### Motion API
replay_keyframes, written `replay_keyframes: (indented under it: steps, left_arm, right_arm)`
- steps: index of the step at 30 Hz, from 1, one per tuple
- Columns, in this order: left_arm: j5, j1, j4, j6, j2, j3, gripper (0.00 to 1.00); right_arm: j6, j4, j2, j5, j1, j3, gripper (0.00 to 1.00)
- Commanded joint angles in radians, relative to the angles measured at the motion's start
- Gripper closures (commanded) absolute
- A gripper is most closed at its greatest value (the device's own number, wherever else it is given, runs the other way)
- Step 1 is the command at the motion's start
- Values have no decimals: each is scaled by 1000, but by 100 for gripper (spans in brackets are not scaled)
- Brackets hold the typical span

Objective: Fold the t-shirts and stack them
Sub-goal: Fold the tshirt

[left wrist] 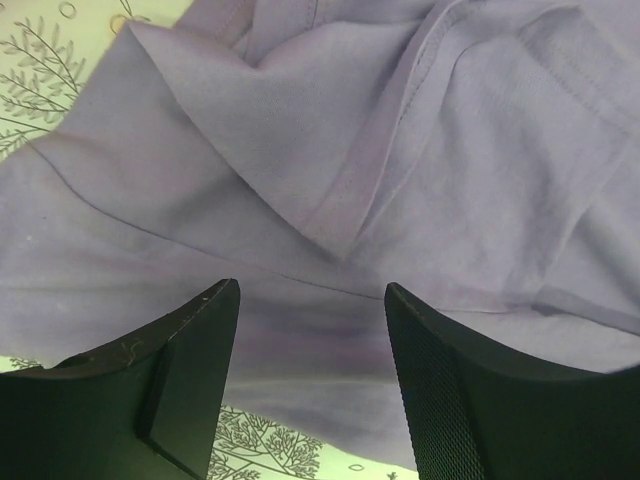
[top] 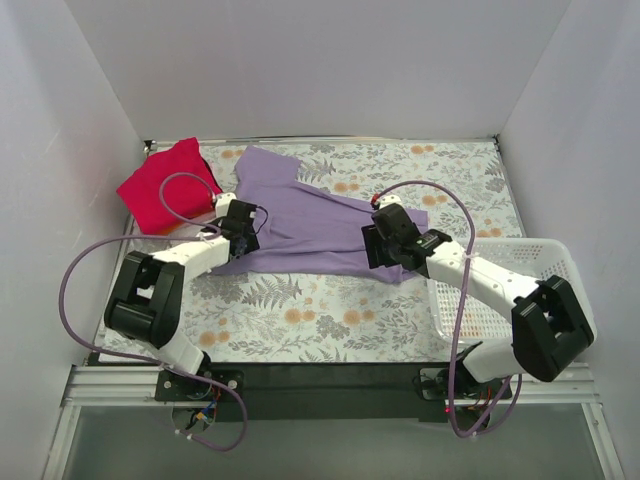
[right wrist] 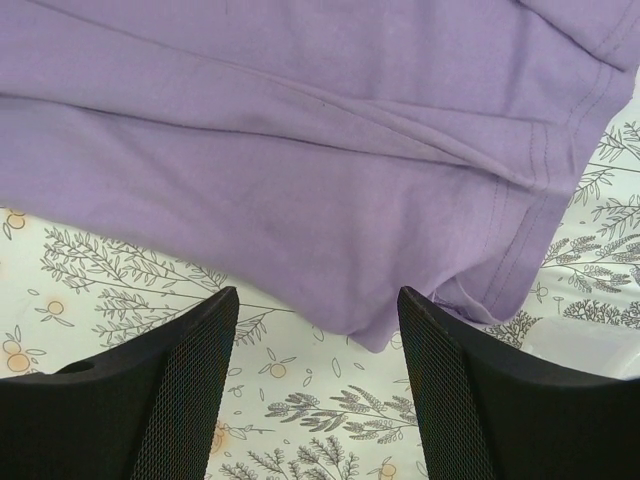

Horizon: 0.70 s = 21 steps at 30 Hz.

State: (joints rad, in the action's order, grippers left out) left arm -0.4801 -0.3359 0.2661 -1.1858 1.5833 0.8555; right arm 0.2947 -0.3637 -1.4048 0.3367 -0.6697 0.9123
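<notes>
The central t-shirt (top: 300, 225) lies on the tabletop (top: 300, 310), toward the back. The other t-shirt (top: 160, 190) lies just beside it on the left, in the back left corner. The basket (top: 520, 245) stands to the right of the central t-shirt and nearer the front, close to its right end. The left pincer (top: 243, 232) is over the central t-shirt's left edge, and the right pincer (top: 372, 245) is over its front right corner.

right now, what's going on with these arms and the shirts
Two robot arms are working on the lavender t-shirt, spread unfolded and wrinkled on the table. The left gripper is open over its left side, the right gripper open at its near right hem; neither holds cloth. The red t-shirt lies at the far left corner.
</notes>
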Motion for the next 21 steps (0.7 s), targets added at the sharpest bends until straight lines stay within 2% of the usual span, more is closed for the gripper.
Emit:
replay_keyframes:
  steps: [1,9,21]
  left_arm:
    - [-26,-2,-25,12,21,19,44]
    - [-43,-3,-74,14,32,17,51]
    - [-52,-2,-108,25,89,45,53]
  right_arm:
    - [-6,29,50,7,-1,-3,41]
    - [-5,29,76,8,-1,-16,41]
    - [-6,28,95,13,-1,-29,41]
